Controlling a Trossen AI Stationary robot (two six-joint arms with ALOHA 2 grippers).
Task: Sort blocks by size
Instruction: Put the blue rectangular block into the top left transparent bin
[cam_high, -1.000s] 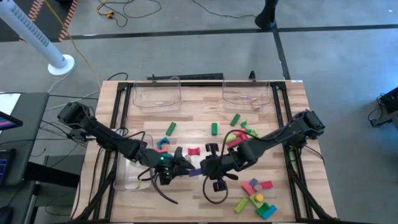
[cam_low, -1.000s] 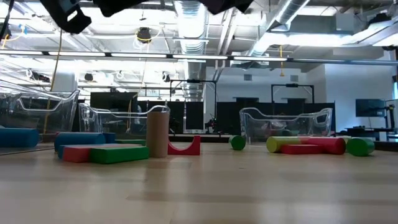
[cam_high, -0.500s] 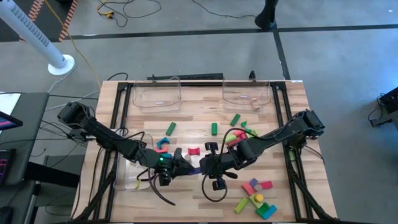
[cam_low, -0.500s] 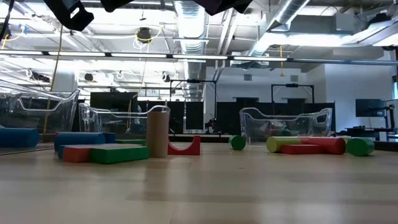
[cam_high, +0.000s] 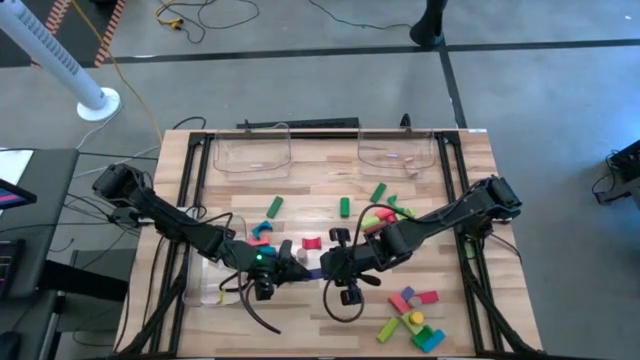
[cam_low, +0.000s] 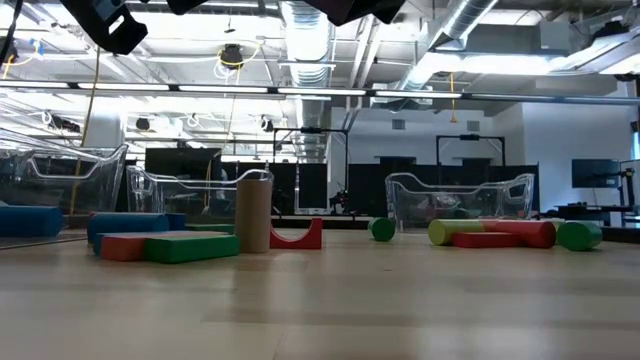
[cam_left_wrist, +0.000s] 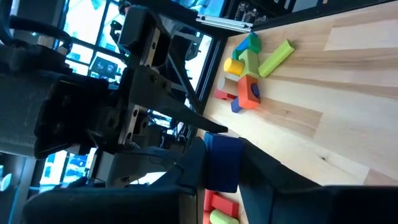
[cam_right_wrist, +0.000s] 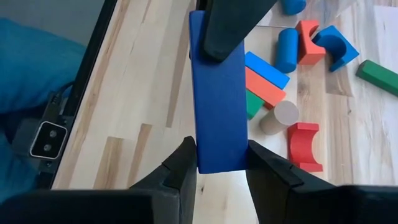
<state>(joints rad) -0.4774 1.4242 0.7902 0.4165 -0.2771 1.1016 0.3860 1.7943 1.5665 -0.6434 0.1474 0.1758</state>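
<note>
Right gripper (cam_right_wrist: 219, 167): clamped on one end of a blue bar (cam_right_wrist: 219, 93), held in the air over the middle of the table (cam_high: 320, 190).
Left gripper (cam_left_wrist: 219, 171): fingers closed on the bar's other end, so both arms grip the one bar.
Bar's place: between the two grippers, just beside the red arch (cam_high: 312, 243) and well apart from the clear bins (cam_high: 250, 150).
Doing the step well: I judge this a handover; one gripper should let go only once the other's hold is firm, without twisting the bar.
Other blocks: a mixed pile (cam_high: 412, 320) at the near right edge.
Hard to see: from above, the bar is nearly hidden by the grippers; the low view shows neither.
</note>
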